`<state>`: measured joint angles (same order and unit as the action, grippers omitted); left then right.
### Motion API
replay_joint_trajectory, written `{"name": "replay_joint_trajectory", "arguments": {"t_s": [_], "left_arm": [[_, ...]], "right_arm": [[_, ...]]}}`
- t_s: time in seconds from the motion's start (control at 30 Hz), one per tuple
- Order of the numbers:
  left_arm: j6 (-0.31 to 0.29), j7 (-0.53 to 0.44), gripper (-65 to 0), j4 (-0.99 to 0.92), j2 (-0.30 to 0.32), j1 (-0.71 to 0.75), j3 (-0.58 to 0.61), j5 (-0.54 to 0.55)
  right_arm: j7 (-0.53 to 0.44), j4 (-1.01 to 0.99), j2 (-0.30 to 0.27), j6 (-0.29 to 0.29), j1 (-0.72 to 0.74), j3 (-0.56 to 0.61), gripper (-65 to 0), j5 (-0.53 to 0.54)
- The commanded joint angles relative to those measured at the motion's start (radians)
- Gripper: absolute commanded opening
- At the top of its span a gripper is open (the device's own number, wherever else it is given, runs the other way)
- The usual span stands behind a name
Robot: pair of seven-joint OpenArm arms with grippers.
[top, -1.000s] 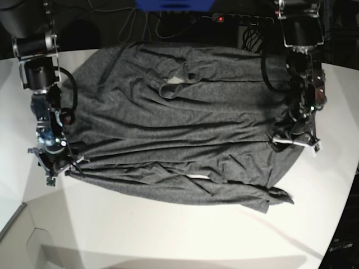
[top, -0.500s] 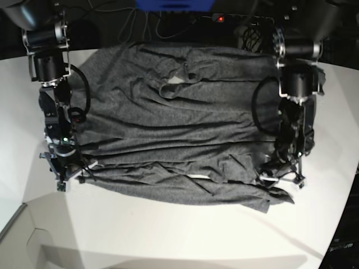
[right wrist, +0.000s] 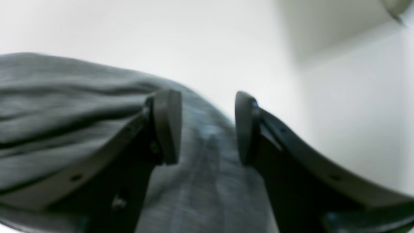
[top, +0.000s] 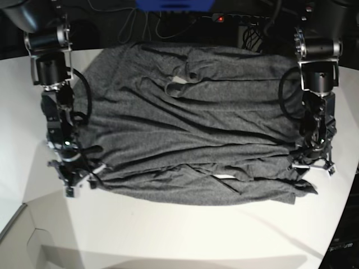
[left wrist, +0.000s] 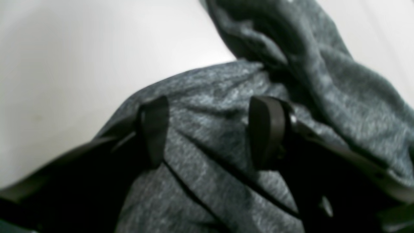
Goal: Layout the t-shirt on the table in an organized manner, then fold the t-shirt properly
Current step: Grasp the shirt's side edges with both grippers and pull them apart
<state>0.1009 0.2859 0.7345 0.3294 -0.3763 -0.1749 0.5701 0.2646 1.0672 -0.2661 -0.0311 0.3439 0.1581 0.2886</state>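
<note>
The dark grey t-shirt (top: 190,129) lies spread wide across the white table (top: 185,235), creased, its neck opening toward the far side. My left gripper (top: 313,166) sits at the shirt's right edge near the hem. In the left wrist view that gripper (left wrist: 210,129) is open, its fingers apart and resting on the knit t-shirt (left wrist: 339,90). My right gripper (top: 76,174) is at the shirt's left edge. Seen from the right wrist, it (right wrist: 207,129) is open too, straddling the border of the t-shirt (right wrist: 64,106), with bare table (right wrist: 194,38) beyond.
Cables and a power strip with a red light (top: 221,18) run behind the table's far edge, beside a blue object (top: 174,4). The table's rim drops away at the near left (top: 22,213). Bare white tabletop lies in front of the shirt.
Both grippers have slid toward the near side along the shirt's two edges. The shirt's lower part has shifted to the right, its right corner now further right.
</note>
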Motion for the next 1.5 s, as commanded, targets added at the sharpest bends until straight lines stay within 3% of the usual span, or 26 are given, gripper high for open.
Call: {"name": "replay_joint_trajectory", "arguments": {"t_s": [0.0,0.1,0.2,0.33,0.47,0.8,0.87,0.97,1.07,1.33,1.47], "left_arm": [[0.030,0.080,-26.1,0.007,0.001,0.010,-0.001,0.008],[0.030,0.082,-26.1,0.078,-0.005,0.035,-0.001,0.008],[0.030,0.082,-26.1,0.144,-0.008,0.063,-0.001,0.008],[0.030,0.083,-26.1,0.167,-0.008,0.064,0.004,0.008],[0.030,0.083,-26.1,0.168,-0.009,0.078,0.002,0.008],[0.030,0.083,-26.1,0.168,-0.009,0.098,-0.001,0.008],[0.030,0.083,-26.1,0.167,-0.009,0.099,-0.001,0.008],[0.030,0.083,-26.1,0.158,-0.009,0.099,-0.001,0.008],[0.030,0.082,-26.1,0.161,-0.009,0.115,-0.001,0.008],[0.030,0.082,-26.1,0.165,-0.026,0.118,-0.001,0.008],[0.030,0.082,-26.1,0.195,-0.029,0.118,-0.001,0.008]], "right_arm": [[-0.020,-0.005,0.011,-0.062,0.037,0.001,-37.5,0.002],[-0.020,-0.077,0.055,-0.188,0.073,0.033,-37.5,0.002],[-0.032,-0.175,0.095,-0.240,0.139,0.088,-37.5,0.002],[-0.037,-0.316,0.143,-0.246,0.257,0.130,-37.5,0.002],[-0.129,-0.503,0.192,-0.246,0.355,0.131,-37.5,0.002],[-0.330,-0.773,0.207,-0.238,0.393,0.130,-37.5,0.002],[-0.364,-0.798,0.181,-0.203,0.393,0.128,-37.6,0.002],[-0.402,-0.812,0.144,-0.077,0.393,0.130,-37.5,0.002],[-0.420,-0.810,0.110,-0.002,0.395,0.127,-37.5,0.002],[-0.440,-0.807,0.092,0.061,0.415,0.125,-37.5,0.004],[-0.476,-0.744,0.093,0.064,0.410,0.123,-37.5,0.005]]}}
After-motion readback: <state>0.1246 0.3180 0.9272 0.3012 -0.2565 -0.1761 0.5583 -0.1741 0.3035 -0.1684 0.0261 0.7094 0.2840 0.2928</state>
